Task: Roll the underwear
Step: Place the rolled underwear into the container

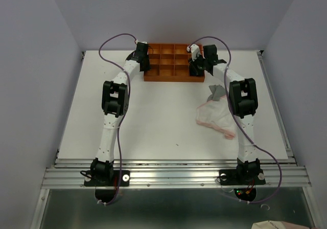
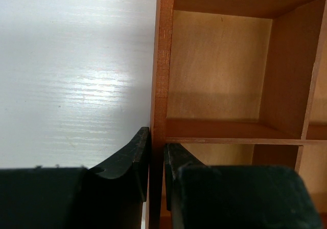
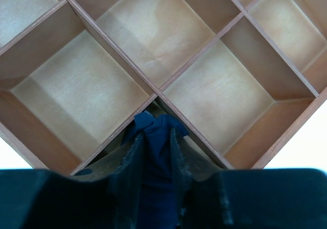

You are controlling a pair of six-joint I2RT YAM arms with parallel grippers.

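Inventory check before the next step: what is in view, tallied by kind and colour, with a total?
Navy underwear: 1
Pale pink underwear: 1
Grey underwear: 1
Wooden divider tray: 1
Total: 4

No legible text, label, brand or number in any view

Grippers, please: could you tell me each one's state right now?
Left gripper: shut on the wall of the orange wooden compartment tray.
Right gripper: opening to release the navy blue cloth underwear.
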